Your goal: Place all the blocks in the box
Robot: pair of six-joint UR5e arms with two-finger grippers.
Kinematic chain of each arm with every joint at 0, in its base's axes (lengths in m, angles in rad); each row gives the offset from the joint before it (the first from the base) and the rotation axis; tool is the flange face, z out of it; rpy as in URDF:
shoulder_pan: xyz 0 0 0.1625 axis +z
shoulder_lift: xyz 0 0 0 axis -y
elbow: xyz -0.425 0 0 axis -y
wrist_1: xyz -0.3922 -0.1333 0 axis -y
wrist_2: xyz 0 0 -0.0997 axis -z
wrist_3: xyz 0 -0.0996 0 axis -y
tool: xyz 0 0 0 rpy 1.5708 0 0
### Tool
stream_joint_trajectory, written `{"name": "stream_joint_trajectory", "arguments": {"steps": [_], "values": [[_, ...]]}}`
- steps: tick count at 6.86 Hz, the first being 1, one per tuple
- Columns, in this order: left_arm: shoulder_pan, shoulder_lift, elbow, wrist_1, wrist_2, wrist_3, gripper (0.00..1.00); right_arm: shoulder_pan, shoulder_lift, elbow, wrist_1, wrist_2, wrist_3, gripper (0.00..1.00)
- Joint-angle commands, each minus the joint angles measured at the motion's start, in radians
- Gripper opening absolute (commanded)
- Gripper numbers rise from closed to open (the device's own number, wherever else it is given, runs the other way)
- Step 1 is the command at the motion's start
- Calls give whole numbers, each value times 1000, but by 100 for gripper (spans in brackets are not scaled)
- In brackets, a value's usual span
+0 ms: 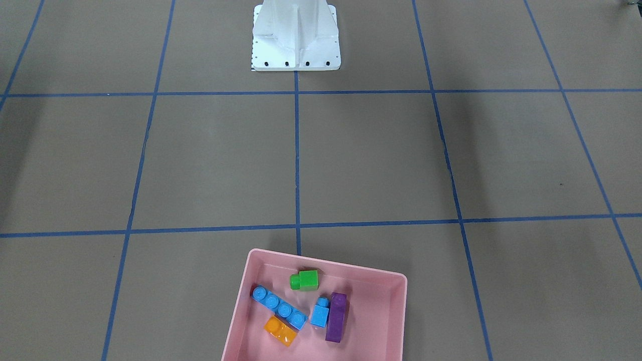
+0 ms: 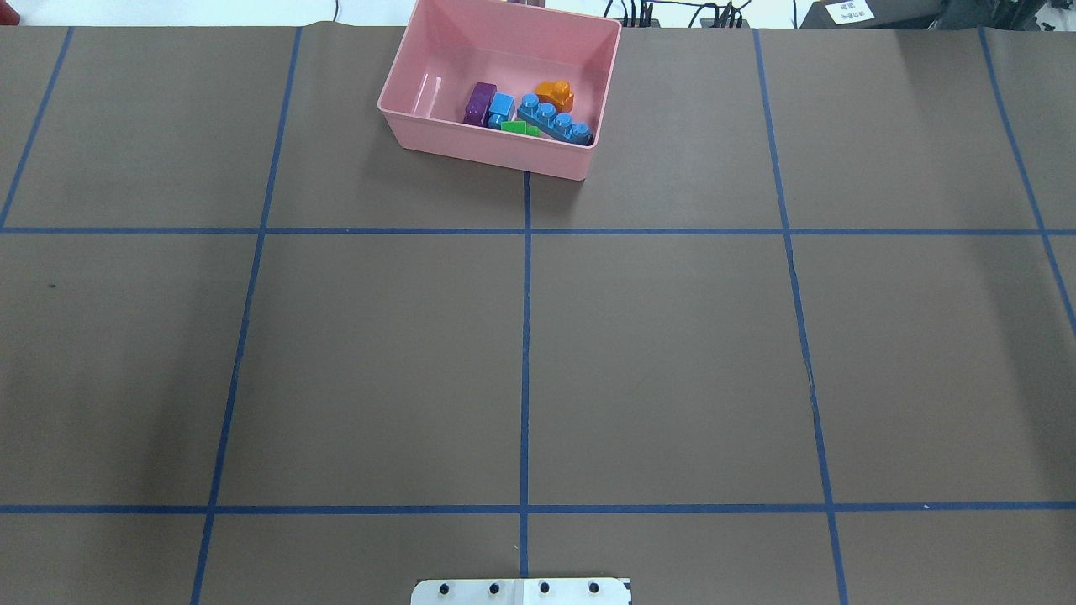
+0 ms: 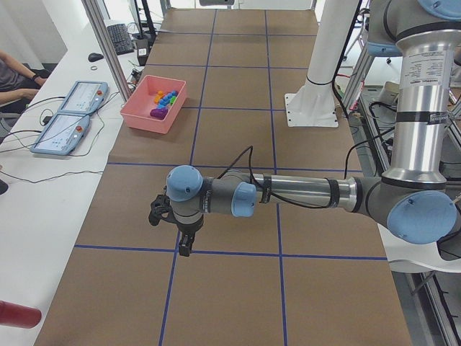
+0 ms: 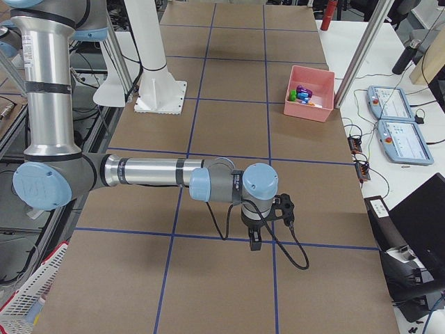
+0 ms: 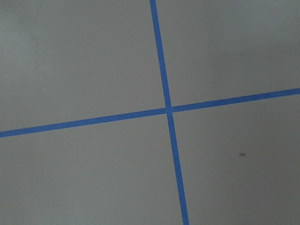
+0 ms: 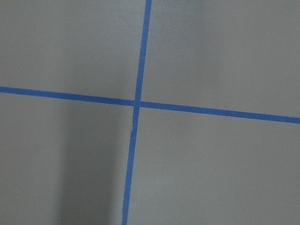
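Five blocks are lying inside the pink tray (image 1: 377, 321), which is sitting at the table's (image 1: 200, 165) far edge from the robot, about midway along it. The green cube (image 1: 307, 280) is resting on its side near the tray wall closest to the robot. The long blue bar (image 1: 279, 307) is lying at a slant with its studs up, and the orange block (image 1: 280, 331) is sitting right against its outer side. The small blue cube (image 1: 320, 313) is touching the purple block (image 1: 336, 317), which is lying lengthwise beside it.

Both arms are holding well away from the tray, one toward each end of the table. The left arm's forearm is stretching level out over the table, and its wrist is bending so that the left gripper (image 3: 181, 241) is pointing straight down well above the surface. The right arm is mirroring that pose, with the right gripper (image 4: 254, 236) also pointing down. Each wrist camera is looking at a crossing of blue tape lines (image 5: 168, 110) on bare brown surface. Only the side views are showing the grippers, so I cannot tell whether their fingers are apart or together. The white base plate (image 1: 296, 55) is standing between the two arms.
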Motion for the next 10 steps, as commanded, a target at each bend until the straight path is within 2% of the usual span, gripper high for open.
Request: {"name": "stream_joint_trajectory", "arguments": {"steps": [1, 10], "values": [[1, -2, 3, 0, -1, -1, 100, 0, -3, -13, 24, 63, 27, 100], [1, -5, 6, 0, -1, -1, 100, -1, 3, -11, 24, 81, 29, 100]]}}
